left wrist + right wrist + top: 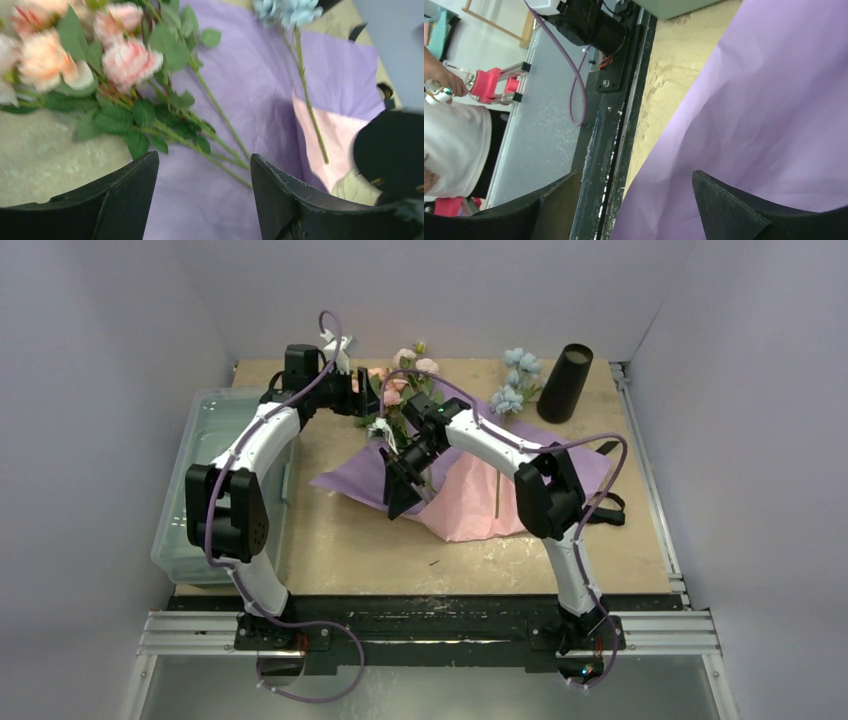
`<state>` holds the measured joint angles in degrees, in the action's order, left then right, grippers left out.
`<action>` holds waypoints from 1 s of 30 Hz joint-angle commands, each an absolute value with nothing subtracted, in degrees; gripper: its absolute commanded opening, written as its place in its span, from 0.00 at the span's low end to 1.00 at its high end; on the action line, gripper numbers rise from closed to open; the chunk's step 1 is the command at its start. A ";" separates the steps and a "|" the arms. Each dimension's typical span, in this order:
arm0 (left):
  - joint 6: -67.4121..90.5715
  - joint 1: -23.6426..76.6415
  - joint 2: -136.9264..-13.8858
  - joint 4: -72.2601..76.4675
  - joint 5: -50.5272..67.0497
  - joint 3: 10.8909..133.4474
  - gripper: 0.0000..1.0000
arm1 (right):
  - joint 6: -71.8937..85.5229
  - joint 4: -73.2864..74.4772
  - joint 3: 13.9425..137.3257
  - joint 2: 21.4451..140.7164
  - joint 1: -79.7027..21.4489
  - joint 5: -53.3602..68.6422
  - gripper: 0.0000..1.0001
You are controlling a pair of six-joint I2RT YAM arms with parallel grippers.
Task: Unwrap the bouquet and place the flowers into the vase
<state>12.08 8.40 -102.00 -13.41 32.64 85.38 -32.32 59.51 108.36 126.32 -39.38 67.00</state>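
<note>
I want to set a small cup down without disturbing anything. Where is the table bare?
Bare wood runs along the near edge of the table, in front of the lilac paper and the pink paper. A narrower patch lies between the clear bin and the lilac paper. The far middle is crowded: flowers, then the vase to their right.

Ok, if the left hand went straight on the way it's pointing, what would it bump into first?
Probably the green stems of the pink flowers, lying right ahead of the open left hand on the purple paper. Depth is hard to judge, so it could meet the paper instead.
</note>
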 commanded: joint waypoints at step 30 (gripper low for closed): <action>10.63 23.90 -110.11 5.46 51.48 75.48 0.96 | -19.31 48.84 110.43 124.34 -13.60 26.74 0.39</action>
